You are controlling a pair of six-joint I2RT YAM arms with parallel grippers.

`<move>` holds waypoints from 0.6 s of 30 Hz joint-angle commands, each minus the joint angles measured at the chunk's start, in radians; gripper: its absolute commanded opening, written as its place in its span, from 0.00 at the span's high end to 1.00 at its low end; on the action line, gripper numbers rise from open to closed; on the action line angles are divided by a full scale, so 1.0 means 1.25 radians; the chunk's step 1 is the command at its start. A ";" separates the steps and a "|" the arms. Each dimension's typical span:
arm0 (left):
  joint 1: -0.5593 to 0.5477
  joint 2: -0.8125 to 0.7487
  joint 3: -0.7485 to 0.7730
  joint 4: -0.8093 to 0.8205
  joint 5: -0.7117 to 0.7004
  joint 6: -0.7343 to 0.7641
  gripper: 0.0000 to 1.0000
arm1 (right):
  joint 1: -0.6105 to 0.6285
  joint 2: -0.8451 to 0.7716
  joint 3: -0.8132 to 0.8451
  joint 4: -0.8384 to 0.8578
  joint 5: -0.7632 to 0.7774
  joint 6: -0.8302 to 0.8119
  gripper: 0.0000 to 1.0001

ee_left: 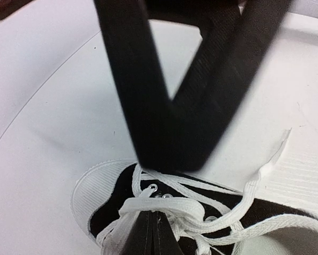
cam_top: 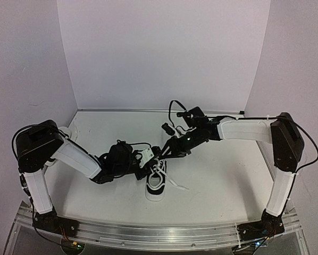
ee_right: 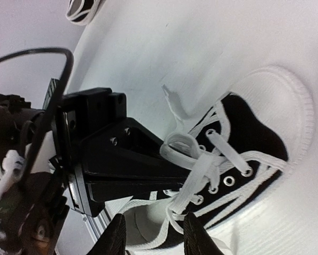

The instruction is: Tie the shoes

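One black-and-white shoe [cam_top: 156, 187] stands mid-table, toe towards the far edge. It also shows in the left wrist view [ee_left: 103, 212] and the right wrist view [ee_right: 254, 133]. My left gripper [cam_top: 150, 160] [ee_left: 151, 218] is shut on a white lace loop [ee_left: 175, 204] [ee_right: 183, 142] over the eyelets. My right gripper [cam_top: 167, 152] [ee_right: 155, 236] is open just above the shoe's opening, with a lace strand [ee_right: 209, 180] running between its fingers. The second shoe [cam_top: 65, 130] [ee_right: 83, 10] lies at the back left, mostly hidden behind my left arm.
A loose lace end [cam_top: 178, 186] trails on the table to the right of the shoe. White walls close the table on three sides. The two grippers are nearly touching over the shoe.
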 commanded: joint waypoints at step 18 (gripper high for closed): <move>0.002 0.005 0.013 -0.014 0.032 0.020 1.00 | -0.026 0.057 -0.015 0.059 0.006 0.031 0.82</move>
